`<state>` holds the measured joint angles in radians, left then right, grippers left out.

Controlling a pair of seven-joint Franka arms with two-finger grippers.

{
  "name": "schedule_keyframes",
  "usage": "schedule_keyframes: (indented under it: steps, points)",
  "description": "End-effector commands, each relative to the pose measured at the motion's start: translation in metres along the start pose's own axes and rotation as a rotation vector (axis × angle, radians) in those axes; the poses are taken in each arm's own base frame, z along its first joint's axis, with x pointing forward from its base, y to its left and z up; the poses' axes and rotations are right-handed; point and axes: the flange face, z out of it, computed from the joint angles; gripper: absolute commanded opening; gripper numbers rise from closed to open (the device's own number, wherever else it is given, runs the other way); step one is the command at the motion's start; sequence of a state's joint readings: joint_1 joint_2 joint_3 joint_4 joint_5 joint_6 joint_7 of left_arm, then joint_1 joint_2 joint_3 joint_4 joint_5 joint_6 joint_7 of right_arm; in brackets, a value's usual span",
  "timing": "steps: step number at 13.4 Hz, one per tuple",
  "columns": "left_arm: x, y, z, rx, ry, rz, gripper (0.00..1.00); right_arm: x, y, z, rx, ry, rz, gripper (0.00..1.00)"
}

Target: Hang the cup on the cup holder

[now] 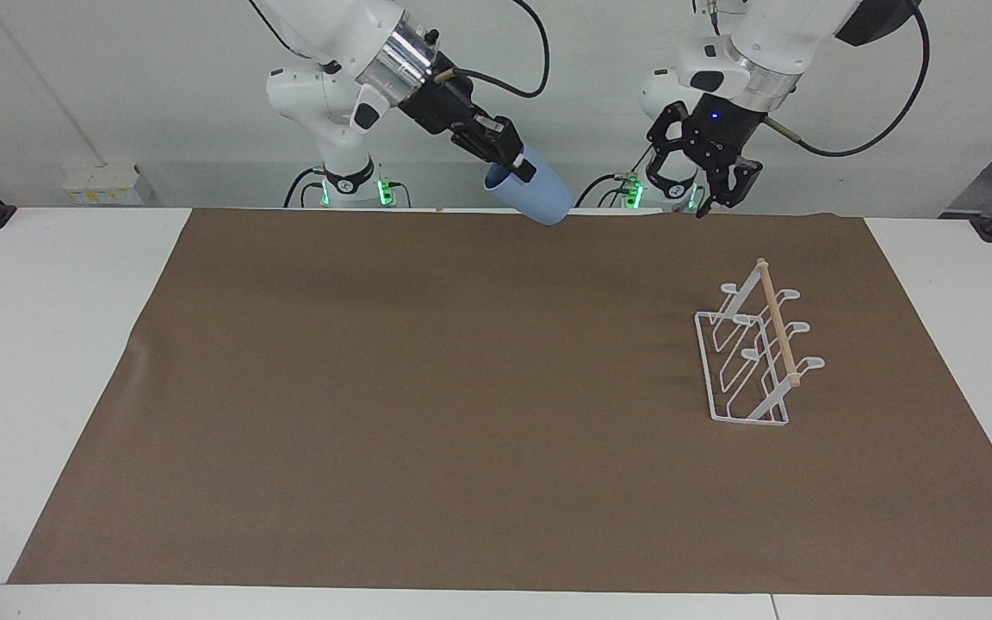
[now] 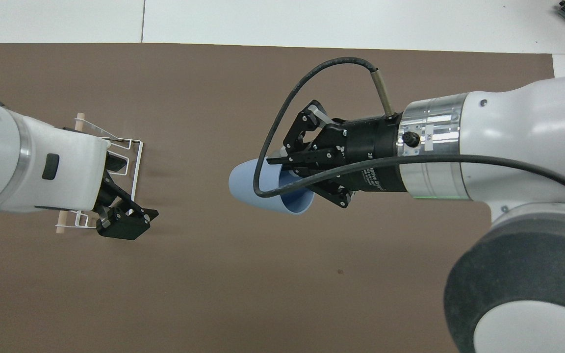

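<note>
Gripping cup [image 1: 534,195] rim, right end effector [image 1: 509,167] (raised, tilted)

Cup holder [image 1: 752,353] on mat [image 1: 427,413] (perhaps off-centre), toward left arm's end.

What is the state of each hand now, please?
Left hand: open, empty, up in the air.
Right hand: shut on the cup, carried tilted above the brown mat.
</note>
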<state>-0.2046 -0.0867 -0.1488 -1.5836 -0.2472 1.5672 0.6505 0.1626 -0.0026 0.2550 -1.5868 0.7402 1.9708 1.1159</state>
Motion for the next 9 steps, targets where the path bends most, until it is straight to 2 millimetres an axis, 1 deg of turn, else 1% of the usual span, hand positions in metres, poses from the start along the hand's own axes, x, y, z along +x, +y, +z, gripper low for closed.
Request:
schedule_keyframes:
  steps: [1,3,6,8,9]
  points:
    - [0.007,0.003,-0.004,-0.021,0.126,0.077,1.0,0.001,0.001,0.0,0.02,-0.012,0.049,0.0]
    - [0.014,0.001,-0.007,0.0,0.175,0.184,1.0,-0.004,0.001,0.005,0.015,-0.018,0.074,0.0]
    - [0.025,0.015,-0.006,-0.002,0.206,0.315,1.0,-0.006,0.0,0.006,0.032,-0.013,0.126,0.0]
    - [0.029,0.017,-0.007,-0.022,0.247,0.339,1.0,-0.009,0.0,0.012,0.045,-0.008,0.153,0.0]
    - [0.032,0.022,-0.006,-0.025,0.258,0.374,1.0,-0.009,-0.001,0.011,0.057,-0.003,0.162,0.0]
